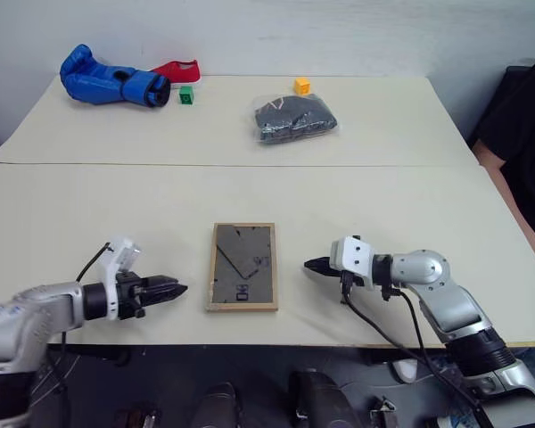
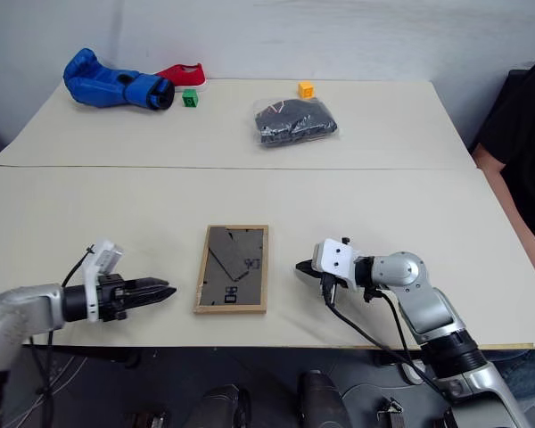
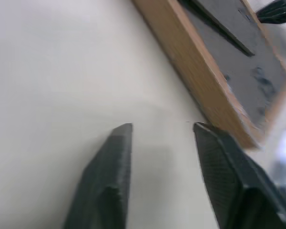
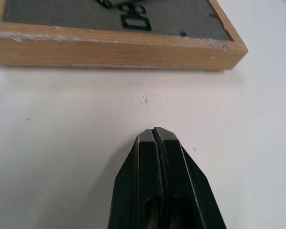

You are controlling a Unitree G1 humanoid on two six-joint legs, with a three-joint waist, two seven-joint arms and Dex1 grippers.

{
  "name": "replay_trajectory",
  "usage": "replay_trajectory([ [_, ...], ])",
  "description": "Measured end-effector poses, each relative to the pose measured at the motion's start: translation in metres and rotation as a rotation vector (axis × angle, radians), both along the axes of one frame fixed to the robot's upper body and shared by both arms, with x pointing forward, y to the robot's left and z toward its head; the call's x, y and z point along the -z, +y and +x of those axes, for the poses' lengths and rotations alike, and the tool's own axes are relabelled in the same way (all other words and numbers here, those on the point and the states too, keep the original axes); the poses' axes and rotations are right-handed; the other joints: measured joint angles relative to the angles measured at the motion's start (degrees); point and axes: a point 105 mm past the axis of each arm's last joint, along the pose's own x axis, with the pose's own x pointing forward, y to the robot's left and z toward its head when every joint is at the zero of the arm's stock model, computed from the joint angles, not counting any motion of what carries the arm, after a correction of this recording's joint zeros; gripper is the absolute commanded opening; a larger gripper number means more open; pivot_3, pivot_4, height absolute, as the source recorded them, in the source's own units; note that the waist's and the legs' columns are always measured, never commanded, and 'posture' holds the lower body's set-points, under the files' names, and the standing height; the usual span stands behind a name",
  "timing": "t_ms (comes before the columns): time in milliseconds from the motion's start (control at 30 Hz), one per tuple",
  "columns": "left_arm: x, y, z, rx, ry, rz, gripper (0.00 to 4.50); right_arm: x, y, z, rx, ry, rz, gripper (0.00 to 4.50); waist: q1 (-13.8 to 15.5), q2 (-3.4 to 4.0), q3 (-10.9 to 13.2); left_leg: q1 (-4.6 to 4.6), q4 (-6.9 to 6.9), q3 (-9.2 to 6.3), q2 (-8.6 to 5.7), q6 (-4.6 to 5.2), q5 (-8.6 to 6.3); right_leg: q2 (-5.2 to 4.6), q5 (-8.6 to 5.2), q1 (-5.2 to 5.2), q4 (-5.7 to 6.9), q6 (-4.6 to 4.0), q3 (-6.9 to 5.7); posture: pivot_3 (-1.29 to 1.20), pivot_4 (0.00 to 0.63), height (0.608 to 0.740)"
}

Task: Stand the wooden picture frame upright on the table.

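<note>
Picture frame flat on its face, a gripper at each side

The wooden picture frame [image 1: 242, 267] lies face down near the front edge of the table [image 1: 89, 214], dark grey back and fold-out stand upward. The left gripper [image 1: 172, 289] hangs just beside its left edge; the right gripper [image 1: 314, 264] is near its right edge; neither touches it.

The left wrist view shows the two left fingers [image 3: 107, 183] parted over bare tabletop, holding nothing. The right wrist view shows the right fingers [image 4: 167, 186] pressed together, empty, facing the frame's light-wood side.

The head views add the far end: a blue boxing glove [image 1: 111, 78], a red shoe [image 1: 178, 69], a green cube [image 1: 186, 94], a yellow cube [image 1: 301, 86], a dark bundle in a clear bag [image 1: 294, 119], and a person's arm [image 1: 517, 160] at the right.

No writing can be read
</note>
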Motion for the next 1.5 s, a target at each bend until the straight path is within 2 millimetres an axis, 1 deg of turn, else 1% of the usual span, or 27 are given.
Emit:
replay_trajectory([
  [67, -0.006, -0.004, 0.002, -0.009, 0.124, -0.087, 3.73, 0.000, 0.005, -0.004, -0.025, 0.001, -0.004, 0.00, 0.22, -0.04, 0.01, -0.05, 0.05, -0.07, -0.01, -0.01, 0.01, 0.00, 0.00, 0.00, 0.02, 0.00, -0.07, 0.00, 0.150, 0.740],
  [133, -0.007, -0.006, 0.002, -0.004, 0.236, -0.102, 4.35, 0.001, 0.013, -0.009, -0.054, 0.011, -0.004, 0.00, 0.14, -0.06, 0.00, -0.07, 0.04, -0.10, -0.01, -0.02, 0.01, 0.00, 0.00, 0.00, 0.09, 0.00, -0.07, 0.00, 0.150, 0.740],
  [167, -0.007, -0.008, 0.004, -0.003, 0.270, -0.113, 4.48, 0.002, 0.017, -0.010, -0.063, 0.015, 0.001, 0.00, 0.13, -0.06, 0.00, -0.07, 0.03, -0.10, -0.04, -0.03, 0.01, -0.03, 0.00, -0.01, 0.19, 0.00, -0.05, 0.00, 0.150, 0.740],
  [267, -0.006, -0.022, 0.013, 0.011, 0.308, -0.161, 4.48, 0.008, 0.024, -0.013, -0.071, 0.028, -0.005, 0.00, 0.16, -0.06, 0.00, -0.07, 0.06, -0.09, -0.06, -0.03, 0.02, -0.05, 0.00, -0.03, 0.22, 0.00, -0.06, 0.00, 0.150, 0.740],
  [500, -0.003, -0.040, 0.018, 0.028, 0.345, -0.175, 4.48, 0.015, 0.027, -0.013, -0.054, 0.055, -0.033, 0.00, 0.35, -0.03, -0.01, -0.05, 0.21, -0.11, -0.10, -0.04, 0.02, -0.11, 0.00, 0.01, 0.24, 0.00, -0.05, 0.00, 0.150, 0.740],
  [567, -0.003, -0.046, 0.018, 0.036, 0.350, -0.179, 4.48, 0.015, 0.029, -0.015, -0.061, 0.055, -0.041, 0.00, 0.43, -0.02, -0.02, -0.06, 0.27, -0.15, -0.12, -0.04, 0.02, -0.12, 0.00, 0.04, 0.24, 0.00, -0.06, 0.00, 0.150, 0.740],
  [667, 0.001, -0.058, 0.025, 0.025, 0.356, -0.217, 4.48, 0.017, 0.035, -0.017, -0.067, 0.064, -0.042, 0.00, 0.99, 0.04, -0.06, -0.06, 0.47, -0.18, -0.15, -0.03, -0.01, -0.13, 0.00, 0.06, 0.19, 0.00, -0.07, 0.00, 0.150, 0.740],
  [800, 0.003, -0.066, 0.028, 0.010, 0.365, -0.244, 4.48, 0.020, 0.041, -0.018, -0.061, 0.071, -0.043, 0.00, 1.79, 0.10, -0.11, -0.05, 0.74, -0.28, -0.20, 0.00, -0.07, -0.18, 0.00, 0.20, 0.21, 0.00, -0.12, 0.00, 0.150, 0.740],
  [1000, 0.003, -0.075, 0.029, 0.012, 0.373, -0.260, 4.48, 0.020, 0.045, -0.018, -0.060, 0.066, -0.045, 0.00, 1.83, 0.10, -0.13, -0.05, 0.77, -0.48, -0.32, 0.01, -0.08, -0.28, 0.00, 0.28, 0.22, 0.01, -0.26, 0.00, 0.150, 0.740],
  [1100, 0.004, -0.078, 0.030, 0.004, 0.380, -0.257, 3.88, 0.020, 0.045, -0.018, -0.060, 0.064, -0.048, 0.00, 1.80, 0.10, -0.13, -0.05, 0.78, -0.51, -0.37, 0.01, -0.08, -0.31, 0.00, 0.30, 0.22, 0.01, -0.29, 0.00, 0.150, 0.740],
  [1167, 0.007, -0.079, 0.031, -0.006, 0.396, -0.263, 3.37, 0.020, 0.045, -0.018, -0.060, 0.063, -0.048, 0.00, 1.72, 0.10, -0.13, -0.06, 0.77, -0.52, -0.37, 0.01, -0.08, -0.31, 0.00, 0.30, 0.22, 0.01, -0.32, 0.00, 0.150, 0.740],
  [1300, 0.012, -0.080, 0.032, -0.029, 0.410, -0.263, 2.08, 0.020, 0.044, -0.018, -0.058, 0.062, -0.052, 0.00, 1.68, 0.09, -0.12, -0.08, 0.78, -0.53, -0.37, 0.00, -0.07, -0.31, 0.00, 0.29, 0.19, 0.01, -0.35, 0.00, 0.150, 0.740],
  [1333, 0.010, -0.080, 0.032, -0.030, 0.407, -0.287, 1.85, 0.020, 0.041, -0.018, -0.054, 0.062, -0.056, 0.00, 1.72, 0.09, -0.12, -0.08, 0.78, -0.55, -0.37, 0.00, -0.07, -0.31, 0.00, 0.30, 0.19, 0.01, -0.36, 0.00, 0.150, 0.740],
  [1400, 0.005, -0.082, 0.035, -0.040, 0.389, -0.337, 1.49, 0.020, 0.037, -0.017, -0.043, 0.065, -0.056, 0.00, 1.80, 0.08, -0.13, -0.08, 0.81, -0.65, -0.38, 0.00, -0.07, -0.32, 0.00, 0.42, 0.07, 0.01, -0.43, 0.00, 0.150, 0.740],
  [1467, 0.003, -0.086, 0.035, -0.040, 0.379, -0.363, 1.26, 0.020, 0.033, -0.019, -0.031, 0.068, -0.048, 0.00, 1.82, 0.09, -0.13, -0.08, 0.81, -0.73, -0.38, 0.00, -0.07, -0.32, 0.00, 0.53, -0.07, 0.01, -0.47, 0.00, 0.150, 0.740],
  [1500, 0.005, -0.088, 0.035, -0.042, 0.383, -0.375, 1.25, 0.020, 0.030, -0.020, -0.025, 0.071, -0.045, 0.00, 1.79, 0.09, -0.13, -0.08, 0.81, -0.76, -0.39, 0.00, -0.08, -0.32, 0.00, 0.56, -0.09, 0.01, -0.47, 0.00, 0.150, 0.740],
])
